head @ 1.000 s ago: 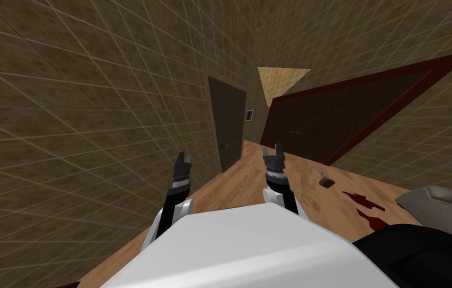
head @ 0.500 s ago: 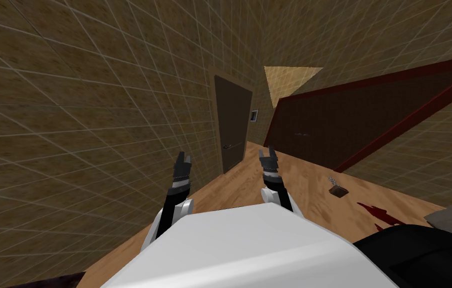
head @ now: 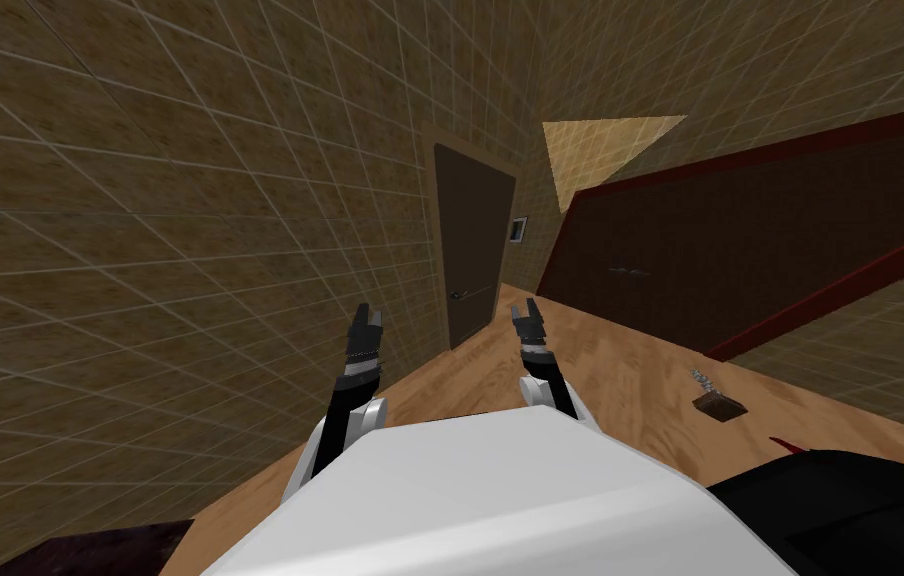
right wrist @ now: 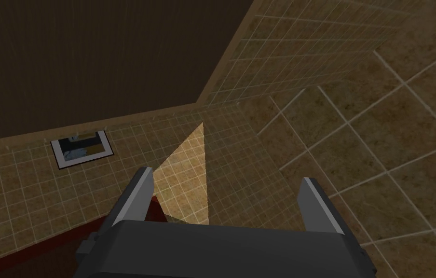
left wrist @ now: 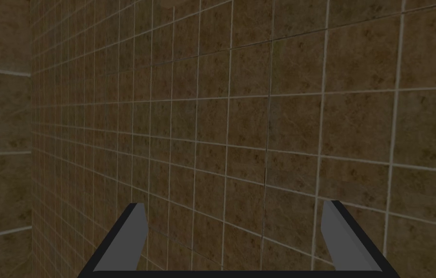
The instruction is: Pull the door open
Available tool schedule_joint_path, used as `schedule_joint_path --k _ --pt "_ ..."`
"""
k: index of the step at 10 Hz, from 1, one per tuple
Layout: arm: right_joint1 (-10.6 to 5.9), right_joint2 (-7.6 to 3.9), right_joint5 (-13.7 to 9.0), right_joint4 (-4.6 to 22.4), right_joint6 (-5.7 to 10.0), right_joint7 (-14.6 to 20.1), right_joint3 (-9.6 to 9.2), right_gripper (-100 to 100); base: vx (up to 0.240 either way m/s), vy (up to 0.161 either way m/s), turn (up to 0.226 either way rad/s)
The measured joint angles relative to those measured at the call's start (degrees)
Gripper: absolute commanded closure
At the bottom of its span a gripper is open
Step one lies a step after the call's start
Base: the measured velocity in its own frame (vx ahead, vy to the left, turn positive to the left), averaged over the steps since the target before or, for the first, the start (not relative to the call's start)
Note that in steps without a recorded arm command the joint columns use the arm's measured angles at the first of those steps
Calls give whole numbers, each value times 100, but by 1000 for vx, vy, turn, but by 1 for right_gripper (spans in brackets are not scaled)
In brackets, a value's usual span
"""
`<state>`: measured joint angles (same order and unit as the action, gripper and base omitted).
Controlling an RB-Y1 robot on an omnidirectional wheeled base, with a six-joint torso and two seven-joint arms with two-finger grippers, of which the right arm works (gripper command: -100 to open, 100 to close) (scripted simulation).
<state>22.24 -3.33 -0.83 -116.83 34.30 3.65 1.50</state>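
A dark brown door (head: 472, 240) stands shut in the tiled wall ahead, with a small dark handle (head: 458, 295) at its left side. The same door (right wrist: 91, 53) appears beyond my right gripper in the right wrist view. My left gripper (head: 368, 318) is raised left of the door, open (left wrist: 234, 222), with nothing between its fingers. My right gripper (head: 527, 315) is held up in front of the door's lower right corner, open (right wrist: 224, 193) and empty. Both are well short of the handle.
A second, larger dark door with a red frame (head: 740, 250) is set in the wall to the right. A small framed picture (head: 518, 229) hangs between the two doors. A small brown object (head: 718, 402) lies on the wooden floor (head: 620, 370) to the right.
My view has turned left: the doors and the brown floor object have slid right, and the grey cushion has left the picture and the red marks almost have. My right gripper has shifted slightly left.
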Motion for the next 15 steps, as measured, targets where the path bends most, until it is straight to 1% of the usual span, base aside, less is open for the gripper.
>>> schedule_joint_path --k 1,2,3,5,6,7,9,10,12,13,14,15 --pt "-55 -15 17 182 46 -5 -40 -100 68 -20 152" --pt "-92 -76 11 328 71 21 -57 -100 58 -16 54" --pt "-124 -105 7 432 86 42 -61 -100 55 -7 87" --pt "-260 -223 -9 831 155 104 -69 -100 88 -14 158" --pt "-323 -271 -5 1023 181 129 -102 -100 88 -26 184" --pt "-420 -351 -17 1219 187 170 -105 -100 66 -30 60" --pt "-491 -426 -24 1492 185 216 -127 -100 66 -29 132" --pt "-553 -514 -41 1672 214 266 -127 -100 54 -22 54" --pt "-626 -596 -49 1960 245 320 -144 -100 64 -20 145" --pt "-699 -659 -55 2125 258 354 -160 -100 65 -24 63" --pt "-731 -676 -53 2278 291 367 -175 -100 57 -20 104" --pt "-809 -721 -57 2456 298 387 -184 -100 64 -29 176"
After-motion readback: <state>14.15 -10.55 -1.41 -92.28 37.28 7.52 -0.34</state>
